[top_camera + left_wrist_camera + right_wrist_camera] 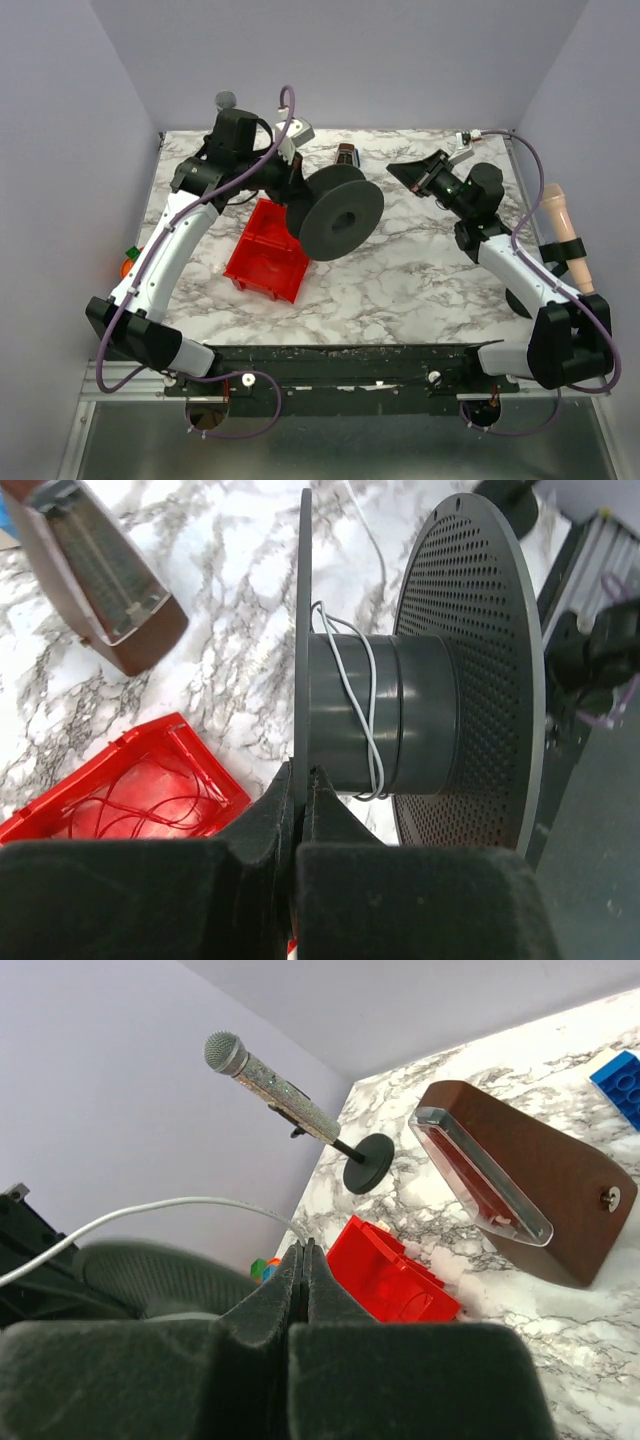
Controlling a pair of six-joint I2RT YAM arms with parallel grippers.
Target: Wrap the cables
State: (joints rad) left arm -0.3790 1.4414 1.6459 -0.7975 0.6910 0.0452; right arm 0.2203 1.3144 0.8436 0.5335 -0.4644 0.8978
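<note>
A black spool [335, 222] is tilted on its side at mid table. My left gripper [298, 192] is shut on the rim of its thin flange [303, 630]; the jaws pinch it edge-on [303, 777]. A thin white cable [362, 695] makes about two loose turns round the grey hub [400, 715] and runs off across the table. My right gripper [402, 171] is to the right of the spool, shut on the white cable [150, 1207] at the fingertips [304, 1247]. The cable arcs left from there towards the blurred spool [140, 1275].
A red bin [267, 250] with thin wire loops inside [140, 800] lies by the spool's left. A brown metronome [347, 155] is behind it. A microphone on a stand [270, 1085] is at the back left. A blue brick [620, 1072] is beside the metronome and a beige recorder [562, 232] is at the right.
</note>
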